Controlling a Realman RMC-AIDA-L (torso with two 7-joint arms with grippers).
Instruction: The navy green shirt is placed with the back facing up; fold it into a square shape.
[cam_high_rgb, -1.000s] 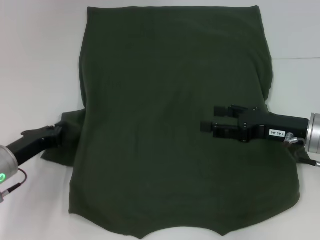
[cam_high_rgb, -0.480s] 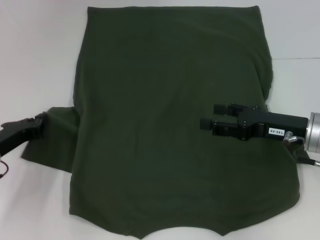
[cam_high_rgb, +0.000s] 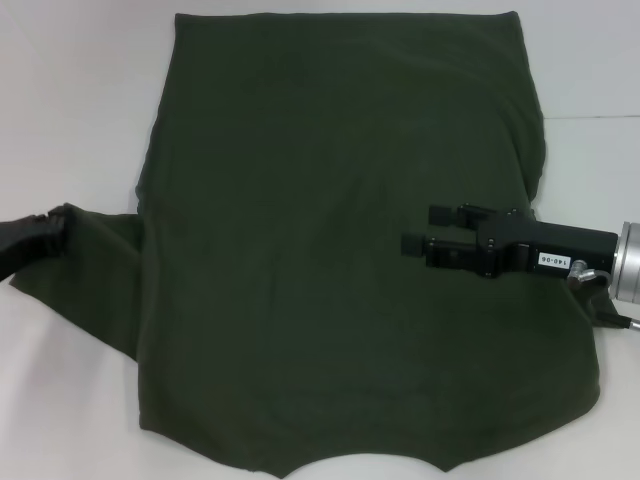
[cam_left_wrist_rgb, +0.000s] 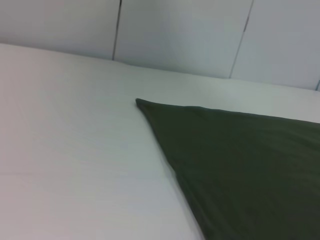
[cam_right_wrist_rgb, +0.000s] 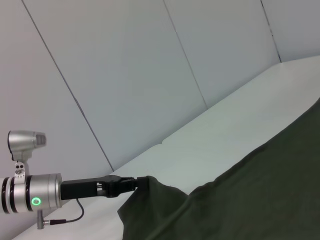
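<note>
Since the earlier frames, the large, dark olive-green soft knit shirt (cam_high_rgb: 350, 240), lying flat on the white table (cam_high_rgb: 70, 120), has had its left sleeve (cam_high_rgb: 90, 270) drawn outward into a long taut triangle by the left gripper (cam_high_rgb: 50, 228), which is clenched on the sleeve tip. Over the cloth on the opposite side, the right gripper (cam_high_rgb: 418, 230) hovers with fingers apart, grasping nothing. To do this step well, I think the left gripper should keep the sleeve stretched and low, then pull it further outward, away from the body, so the fold edge becomes straight.

Small white label, apparently "140-06", upside down on right gripper (cam_high_rgb: 418, 230) body.
</note>
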